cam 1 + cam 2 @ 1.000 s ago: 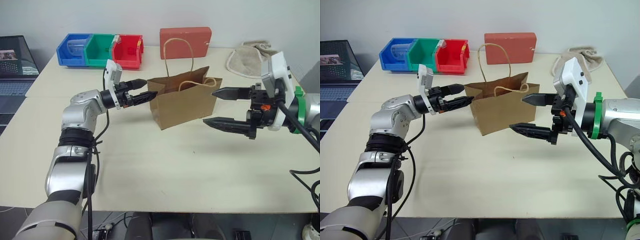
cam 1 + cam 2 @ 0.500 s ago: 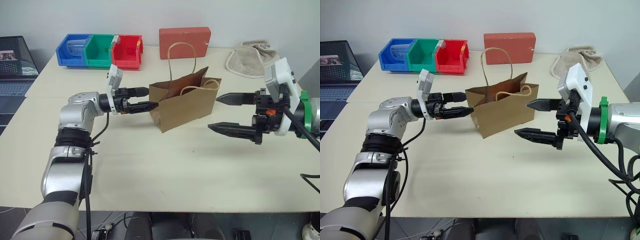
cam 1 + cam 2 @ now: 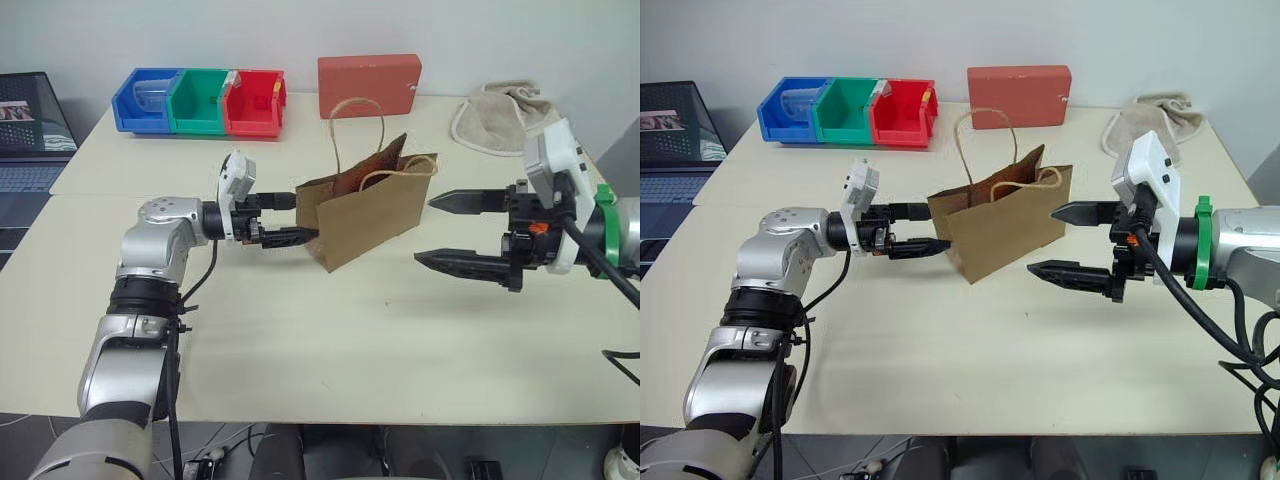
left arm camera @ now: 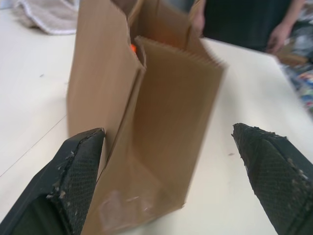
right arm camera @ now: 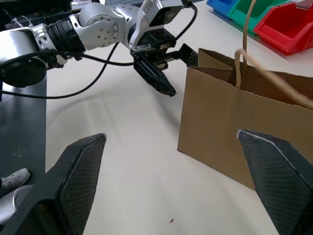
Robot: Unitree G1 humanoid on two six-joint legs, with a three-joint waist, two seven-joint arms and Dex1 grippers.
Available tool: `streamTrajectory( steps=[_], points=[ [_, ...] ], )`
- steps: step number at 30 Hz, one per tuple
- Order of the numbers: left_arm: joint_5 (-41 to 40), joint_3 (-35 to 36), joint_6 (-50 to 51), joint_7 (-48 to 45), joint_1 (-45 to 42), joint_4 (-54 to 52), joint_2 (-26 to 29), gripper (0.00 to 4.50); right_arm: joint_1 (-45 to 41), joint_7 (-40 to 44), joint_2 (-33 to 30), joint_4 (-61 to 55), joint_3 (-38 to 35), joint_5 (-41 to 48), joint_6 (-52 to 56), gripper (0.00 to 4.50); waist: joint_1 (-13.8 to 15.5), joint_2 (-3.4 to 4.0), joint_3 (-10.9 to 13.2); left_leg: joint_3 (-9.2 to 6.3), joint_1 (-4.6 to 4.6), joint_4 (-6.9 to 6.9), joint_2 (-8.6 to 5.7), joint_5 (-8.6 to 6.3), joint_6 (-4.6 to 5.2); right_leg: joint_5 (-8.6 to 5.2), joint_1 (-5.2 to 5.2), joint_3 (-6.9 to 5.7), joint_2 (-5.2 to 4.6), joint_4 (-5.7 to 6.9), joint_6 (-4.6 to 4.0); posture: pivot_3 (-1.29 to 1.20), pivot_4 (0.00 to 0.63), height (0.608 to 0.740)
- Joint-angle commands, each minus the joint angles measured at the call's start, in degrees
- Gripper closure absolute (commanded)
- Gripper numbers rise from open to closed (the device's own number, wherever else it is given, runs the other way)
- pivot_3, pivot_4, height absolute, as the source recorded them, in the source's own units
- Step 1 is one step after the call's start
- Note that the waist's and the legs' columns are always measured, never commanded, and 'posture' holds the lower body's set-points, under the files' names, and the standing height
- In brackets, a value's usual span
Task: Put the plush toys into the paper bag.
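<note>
The brown paper bag stands in the middle of the table, leaning a little, with its cord handles up. My left gripper is open at the bag's left end, and the narrow end lies between its fingers. In the left wrist view a speck of orange shows inside the bag's mouth; the plush toys are otherwise hidden. To the right of the bag, my right gripper is open and holds nothing, its upper tip close to the bag's right edge without touching it.
Blue, green and red bins stand at the back left, a red box behind the bag and a beige towel at the back right. A laptop sits off the left edge. A person's hand shows beyond the table.
My left gripper has drawn back toward me and sunk a little, turning further toward the bag's end. The bag now leans more. The right gripper has stayed open in place.
</note>
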Motion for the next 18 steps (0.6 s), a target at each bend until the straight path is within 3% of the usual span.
streamTrajectory(
  steps=[1, 10, 18],
  points=[
    [-1.09, 1.25, -0.18, 3.60, 0.18, -3.61, -1.56, 0.02, -0.10, 0.59, -0.49, -0.80, -0.22, -0.20, -1.56, 0.00, 0.02, 0.00, 0.00, 0.00, 0.00, 0.00, 0.00, 0.00, 0.00, 0.00, 0.01, 0.00, 0.00, 0.00, 0.00, 0.00, 0.150, 0.740],
    [-2.16, 1.49, 1.31, 14.73, 5.13, -13.24, -8.16, 0.02, 0.54, 0.13, -0.25, -1.76, 1.38, -1.15, -2.89, 0.00, 0.18, -0.01, -0.01, -0.01, 0.00, 0.01, 0.00, 0.00, 0.00, 0.00, 0.02, 0.00, -0.01, 0.00, 0.00, 0.00, 0.150, 0.740],
    [-1.91, 0.58, 1.26, 20.15, 8.68, -19.11, -10.04, 0.02, 1.06, 0.34, -0.25, -2.01, 2.23, -2.26, -3.67, 0.00, 0.36, -0.02, -0.02, 0.00, 0.02, 0.04, -0.01, 0.00, 0.00, 0.00, 0.03, 0.01, -0.01, 0.03, 0.00, 0.00, 0.150, 0.740]
  ],
)
